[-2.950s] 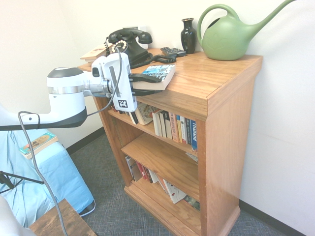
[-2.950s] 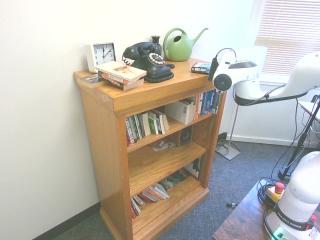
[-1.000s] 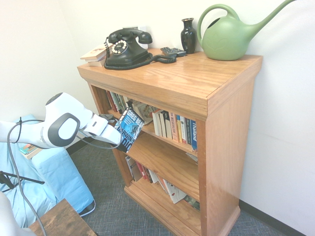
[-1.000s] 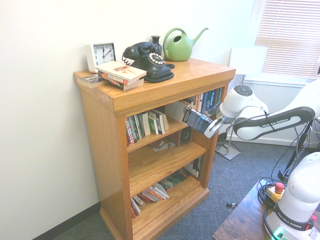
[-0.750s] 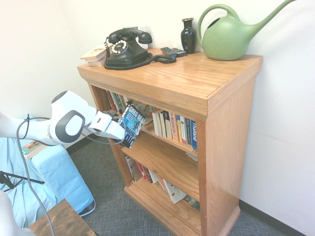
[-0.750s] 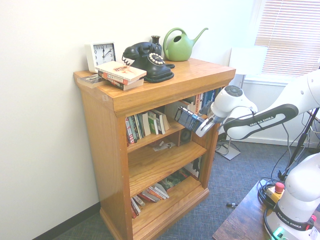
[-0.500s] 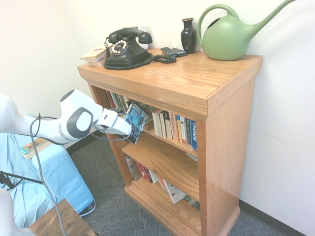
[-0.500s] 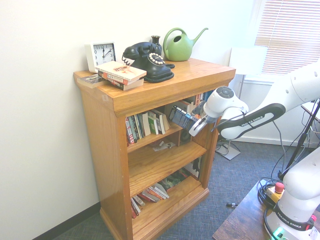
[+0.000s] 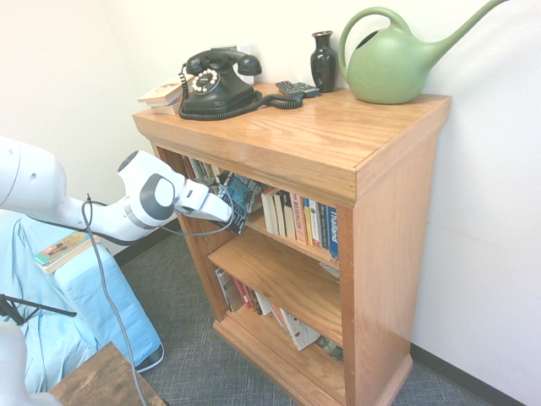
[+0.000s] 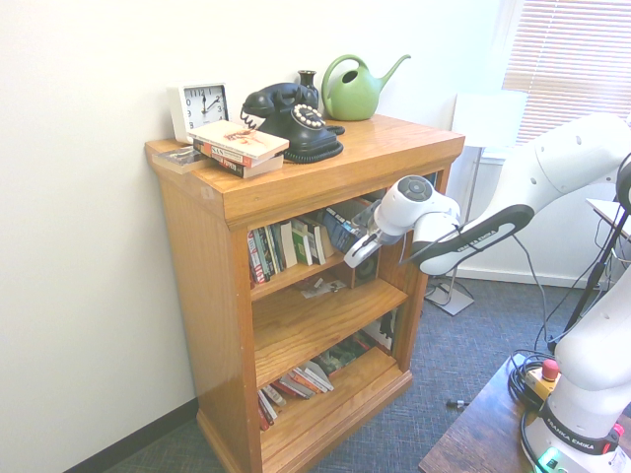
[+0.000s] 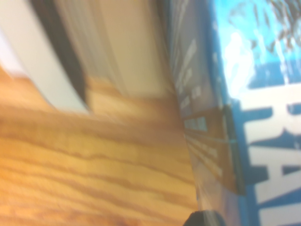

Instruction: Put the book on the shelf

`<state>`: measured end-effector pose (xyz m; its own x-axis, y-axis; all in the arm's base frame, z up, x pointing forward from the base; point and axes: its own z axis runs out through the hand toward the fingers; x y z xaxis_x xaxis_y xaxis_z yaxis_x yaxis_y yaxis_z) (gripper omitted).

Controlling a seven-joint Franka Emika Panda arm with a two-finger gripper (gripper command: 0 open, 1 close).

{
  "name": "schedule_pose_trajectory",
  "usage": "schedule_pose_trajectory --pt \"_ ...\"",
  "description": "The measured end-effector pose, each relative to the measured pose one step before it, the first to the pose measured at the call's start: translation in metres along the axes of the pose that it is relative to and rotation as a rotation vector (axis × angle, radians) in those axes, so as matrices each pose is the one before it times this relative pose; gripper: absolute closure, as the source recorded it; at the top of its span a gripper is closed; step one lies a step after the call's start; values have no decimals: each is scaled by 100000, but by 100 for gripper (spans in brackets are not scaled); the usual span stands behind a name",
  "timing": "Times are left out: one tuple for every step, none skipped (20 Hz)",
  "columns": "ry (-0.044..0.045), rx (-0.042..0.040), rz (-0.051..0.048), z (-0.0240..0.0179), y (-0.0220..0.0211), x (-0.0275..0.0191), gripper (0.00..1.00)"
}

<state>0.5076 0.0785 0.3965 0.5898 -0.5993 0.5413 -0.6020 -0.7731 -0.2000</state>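
1. My gripper [image 9: 226, 211] is clenched on the book [image 9: 240, 196], and the book sticks out past my fingers into the bookcase [image 9: 385, 211].
2. The book is blue and black with big pale letters [image 11: 275, 155]. It tilts over and does not stand straight.
3. The book is at the mouth of the shelf [image 9: 292, 239], the top board inside the bookcase. Part of it is already under the top of the bookcase.
4. I cannot tell if the book touches the board yet.
5. On one side of my gripper a short row of books [image 10: 286, 246] leans on the shelf. On the other side a longer row of upright books [image 9: 303, 222] stands there. My book is in the gap between them.
6. Close to my wrist I see the wood of the shelf [image 11: 84, 165], and pale pages of another book [image 11: 127, 52] beside my book. It is all blurry.
7. Below my gripper is the middle board [image 9: 283, 279]. A small paper thing [image 10: 321, 288] lies on it.
8. Up above my gripper, on the flat top, are a black phone [image 9: 215, 80], a green watering can [image 9: 393, 59], a dark vase [image 9: 323, 59], a white clock [image 10: 198, 106] and a small pile of books [image 10: 240, 147].
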Motion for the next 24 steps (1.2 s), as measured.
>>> schedule_pose_trajectory --pt "315 -351 211 220 -581 -14 100" --pt "357 -436 269 244 -483 107 100" --pt "319 -228 345 242 -417 176 100" --pt "288 -271 192 295 -303 198 100" --pt "371 -406 177 320 -261 250 100" --pt "229 -306 247 329 -266 242 100" --pt "37 -290 138 384 -256 213 100" --pt "248 -74 98 283 -309 176 100" --pt "480 -246 39 103 -252 130 100" --pt "455 -503 12 44 -198 30 100" --pt "415 -581 -113 25 -187 -51 100" --pt "367 -444 -22 47 -230 3 100" --pt "493 -209 -81 51 -249 33 100" --pt "505 -147 -108 71 -226 -14 100" --pt "693 -9 -200 85 -254 -2 100" --pt "711 44 -168 63 -283 26 100" --pt "633 195 62 -43 -258 57 0" --pt "157 401 343 87 -274 103 0" --pt "1 192 14 102 -257 98 0" --pt "94 -8 -92 82 -112 59 0" --pt "213 64 -118 23 -34 13 0" --pt "232 38 -92 23 -35 7 0" --pt "199 117 11 52 -72 52 0" --pt "159 108 -55 45 -77 59 0"
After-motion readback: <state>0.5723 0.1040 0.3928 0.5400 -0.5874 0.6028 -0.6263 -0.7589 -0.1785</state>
